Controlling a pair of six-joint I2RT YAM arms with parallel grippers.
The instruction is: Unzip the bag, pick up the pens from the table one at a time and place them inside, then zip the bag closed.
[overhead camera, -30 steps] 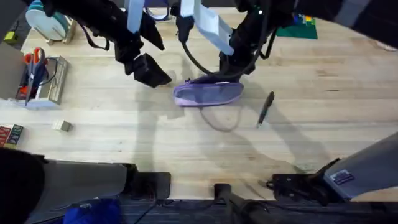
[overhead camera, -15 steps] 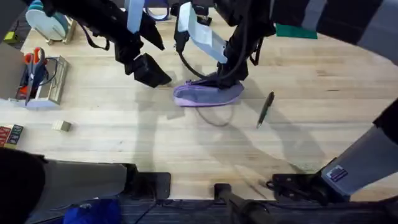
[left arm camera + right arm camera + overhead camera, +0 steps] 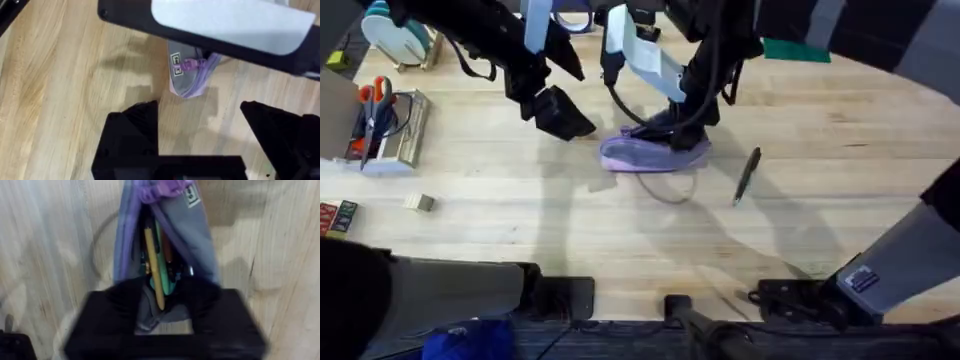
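Right wrist view: the right gripper [image 3: 162, 312] sits down in the unzipped mouth of the lavender pencil pouch [image 3: 200, 240], pens [image 3: 152, 265] lying in the opening just ahead of its fingers; whether it pinches anything I cannot tell. One dark pen [image 3: 747, 174] remains on the table [image 3: 840, 140], well off to its side. The left gripper [image 3: 200, 145] hangs spread beside the pouch's zipper end; lifting straight out should avoid snagging fabric.

Red-handled scissors [image 3: 377, 95], small eraser block [image 3: 418, 203], green mat [image 3: 796, 49]
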